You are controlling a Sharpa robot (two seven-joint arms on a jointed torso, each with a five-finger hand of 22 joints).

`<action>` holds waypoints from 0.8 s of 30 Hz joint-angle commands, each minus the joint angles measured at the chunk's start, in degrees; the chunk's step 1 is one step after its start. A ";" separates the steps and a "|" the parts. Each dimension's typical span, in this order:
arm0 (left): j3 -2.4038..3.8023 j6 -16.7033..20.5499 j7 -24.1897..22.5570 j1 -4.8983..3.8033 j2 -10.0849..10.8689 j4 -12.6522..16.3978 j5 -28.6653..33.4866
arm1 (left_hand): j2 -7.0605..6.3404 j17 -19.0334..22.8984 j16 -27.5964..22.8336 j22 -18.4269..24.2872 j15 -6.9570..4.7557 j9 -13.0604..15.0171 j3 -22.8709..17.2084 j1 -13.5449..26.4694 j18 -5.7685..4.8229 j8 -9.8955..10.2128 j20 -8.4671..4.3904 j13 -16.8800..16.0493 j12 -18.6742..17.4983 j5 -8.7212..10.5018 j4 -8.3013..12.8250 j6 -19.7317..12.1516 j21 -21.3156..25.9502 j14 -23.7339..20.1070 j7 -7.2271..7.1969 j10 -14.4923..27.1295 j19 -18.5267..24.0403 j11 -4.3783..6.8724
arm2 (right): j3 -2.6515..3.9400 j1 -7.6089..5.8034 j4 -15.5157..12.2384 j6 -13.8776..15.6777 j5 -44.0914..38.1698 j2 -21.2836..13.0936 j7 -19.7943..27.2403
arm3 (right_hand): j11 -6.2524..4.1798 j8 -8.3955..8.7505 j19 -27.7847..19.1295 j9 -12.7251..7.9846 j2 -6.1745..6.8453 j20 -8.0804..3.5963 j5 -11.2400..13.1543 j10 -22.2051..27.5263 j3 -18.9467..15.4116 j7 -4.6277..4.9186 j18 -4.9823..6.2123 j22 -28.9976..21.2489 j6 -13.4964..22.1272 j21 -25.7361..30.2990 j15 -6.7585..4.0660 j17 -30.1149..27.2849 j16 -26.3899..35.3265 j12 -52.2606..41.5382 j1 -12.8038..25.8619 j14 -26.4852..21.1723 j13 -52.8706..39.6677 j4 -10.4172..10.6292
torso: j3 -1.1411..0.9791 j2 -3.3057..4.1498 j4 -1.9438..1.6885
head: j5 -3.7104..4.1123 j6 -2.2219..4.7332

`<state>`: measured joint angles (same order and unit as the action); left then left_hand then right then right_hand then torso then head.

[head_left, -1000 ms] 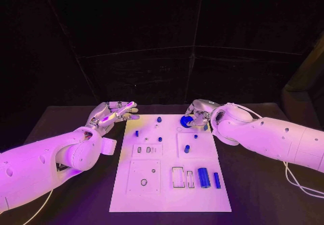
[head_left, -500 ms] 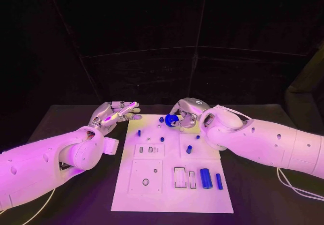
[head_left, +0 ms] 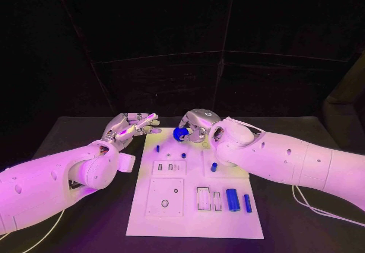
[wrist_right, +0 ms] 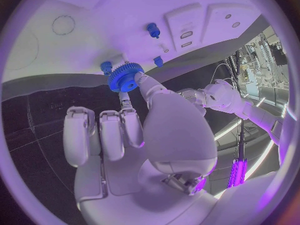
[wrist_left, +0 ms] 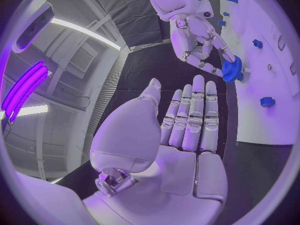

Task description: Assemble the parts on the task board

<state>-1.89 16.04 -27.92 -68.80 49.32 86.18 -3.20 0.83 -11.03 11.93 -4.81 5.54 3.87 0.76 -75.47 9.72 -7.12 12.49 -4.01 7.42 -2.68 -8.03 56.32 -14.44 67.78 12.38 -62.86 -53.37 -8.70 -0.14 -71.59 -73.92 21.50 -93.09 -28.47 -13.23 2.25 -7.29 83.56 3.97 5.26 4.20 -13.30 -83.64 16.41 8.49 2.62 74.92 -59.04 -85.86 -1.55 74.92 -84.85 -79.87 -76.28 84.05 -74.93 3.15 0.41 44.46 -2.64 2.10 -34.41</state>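
The white task board (head_left: 190, 211) lies in the middle of the table. My right hand (head_left: 198, 125) is over the middle of the board's far edge and pinches a blue toothed gear (head_left: 181, 134) between thumb and a finger. The right wrist view has the gear (wrist_right: 125, 78) close to a small blue peg (wrist_right: 106, 65); whether it touches the board I cannot tell. My left hand (head_left: 134, 125) hovers just off the board's far left edge, fingers straight and empty. From the left wrist, that flat palm (wrist_left: 187, 135) faces the gear (wrist_left: 232, 68).
Small blue pegs (head_left: 157, 148) (head_left: 183, 155) (head_left: 213, 167) stand on the board's far half. Two blue cylinders (head_left: 232, 200) (head_left: 246, 203) lie at the near right beside rectangular slots (head_left: 201, 198). Black table (head_left: 76, 137) surrounds the board.
My right hand has carried the gear leftward along the board's far edge, from right of centre to about the middle. The left hand has stayed nearly still.
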 commanded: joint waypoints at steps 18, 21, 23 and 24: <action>0.06 -0.54 -0.37 -0.11 -0.01 -0.04 -0.20 | 0.19 -0.12 -0.37 0.08 0.31 -0.03 0.01 -0.34 0.88 0.32 0.15 0.02 -0.29 -0.09 0.50 0.34 0.27 -0.09 -0.14 -0.55 -0.46 -0.06 | -0.08 0.33 3.19 -8.00 -0.95 2.43 0.24 | 0.19 1.15 0.16 -0.12 0.65 0.32 1.30 -0.06 0.46 -1.02 -0.23 4.34 -1.16 -0.17 -0.19 1.61 -0.03 0.82 1.86 3.52 -4.91 0.26 | -0.08 0.03 0.13 | -0.39 -0.44; 0.06 -0.63 -0.34 -0.11 0.06 -0.05 -0.20 | 0.20 -0.12 -0.38 0.09 0.31 -0.03 0.02 -0.34 0.88 0.32 0.15 0.03 -0.30 -0.09 0.51 0.34 0.28 -0.09 -0.14 -0.55 -0.46 -0.06 | -0.09 0.37 3.41 -7.82 -1.08 2.55 0.32 | 0.29 1.37 0.16 -0.13 0.74 0.40 1.71 -0.04 0.46 -0.92 -0.23 4.36 -0.94 -0.17 -0.11 1.62 -0.04 0.87 2.11 3.52 -4.91 0.33 | -0.08 0.02 0.13 | -0.40 -0.45; 0.06 -0.68 -0.32 -0.11 0.12 -0.05 -0.20 | 0.36 -0.16 -0.46 0.14 0.32 -0.03 -0.02 -0.47 0.88 0.37 0.15 0.03 -0.38 -0.11 0.62 0.37 0.33 -0.08 -0.14 -0.58 -0.48 -0.06 | -0.10 0.38 3.54 -7.58 -1.15 2.61 0.34 | 0.42 1.69 0.14 -0.15 0.89 0.51 2.54 0.07 0.36 -0.78 -0.23 4.34 -0.58 -0.15 0.01 1.59 -0.02 1.06 2.49 3.52 -4.79 0.45 | -0.08 0.02 0.12 | -0.40 -0.44; 0.06 -0.70 -0.31 -0.11 0.15 -0.05 -0.20 | 0.50 -0.19 -0.52 0.17 0.32 -0.03 -0.08 -0.58 0.88 0.40 0.15 0.03 -0.43 -0.11 0.71 0.39 0.37 -0.07 -0.15 -0.60 -0.50 -0.06 | -0.10 0.39 3.62 -7.47 -1.17 2.63 0.36 | 0.52 1.94 0.15 -0.17 1.01 0.58 3.30 0.15 0.23 -0.68 -0.23 4.36 -0.26 -0.15 0.09 1.60 -0.03 1.20 2.76 3.52 -4.70 0.55 | -0.08 0.02 0.12 | -0.40 -0.44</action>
<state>-1.89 16.03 -27.92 -68.82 49.42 86.07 -3.20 1.20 -11.16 11.64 -4.69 5.55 3.88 0.67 -75.84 9.72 -7.09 12.69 -4.01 7.20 -2.68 -7.65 56.31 -14.44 67.78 12.38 -63.07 -53.57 -8.91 -0.21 -71.16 -70.35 14.89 -93.70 -25.89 -13.34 2.28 -5.57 83.76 3.72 6.10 4.40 -10.42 -83.62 16.72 8.05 2.63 74.91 -59.82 -85.86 -1.54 74.91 -84.85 -78.98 -74.08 84.05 -74.92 3.36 0.32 44.49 -2.52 1.71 -34.86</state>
